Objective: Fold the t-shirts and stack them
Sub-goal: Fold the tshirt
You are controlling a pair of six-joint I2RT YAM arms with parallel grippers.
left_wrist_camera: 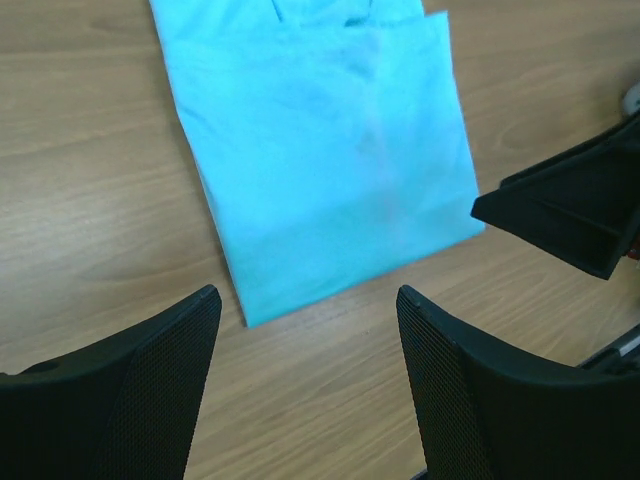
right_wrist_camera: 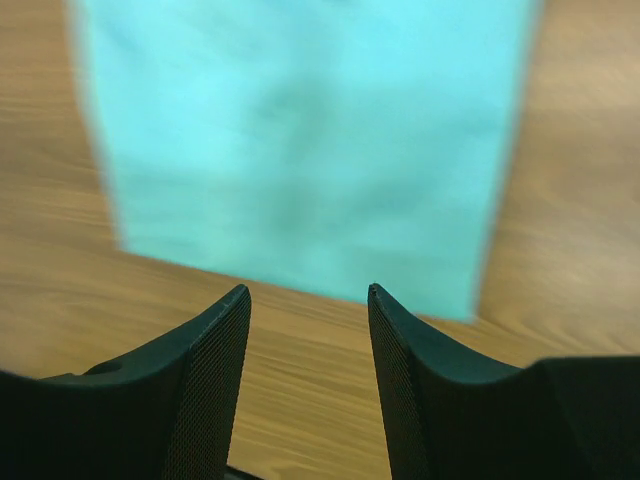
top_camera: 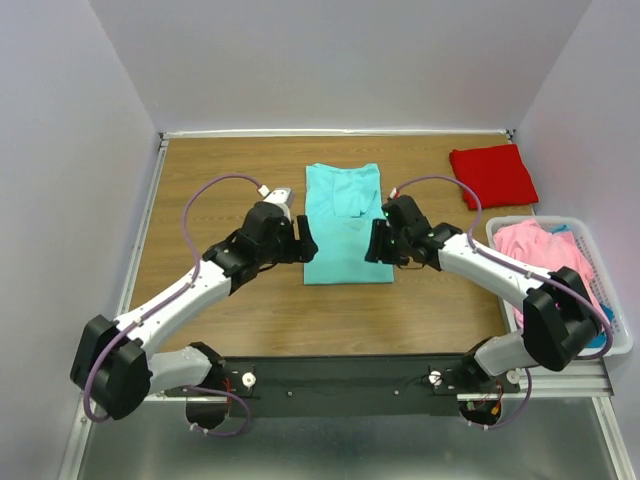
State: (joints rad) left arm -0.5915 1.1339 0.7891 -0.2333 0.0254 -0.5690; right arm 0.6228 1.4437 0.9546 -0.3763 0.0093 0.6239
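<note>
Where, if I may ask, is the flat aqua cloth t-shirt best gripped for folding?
The aqua cloth t-shirt lies flat as a long rectangle, so only edges offer a pinch: probably its two near corners, left claw from the left, right claw from the right.

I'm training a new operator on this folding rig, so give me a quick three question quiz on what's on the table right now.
1. True or false: the red t-shirt lies inside the white basket.
2. What lies between the left gripper and the right gripper? A) the aqua t-shirt B) the basket C) nothing
3. Fill in: both grippers are ___, holding no cloth.

Key: 1 false, it lies folded on the table; 2 A; 3 open.
</note>
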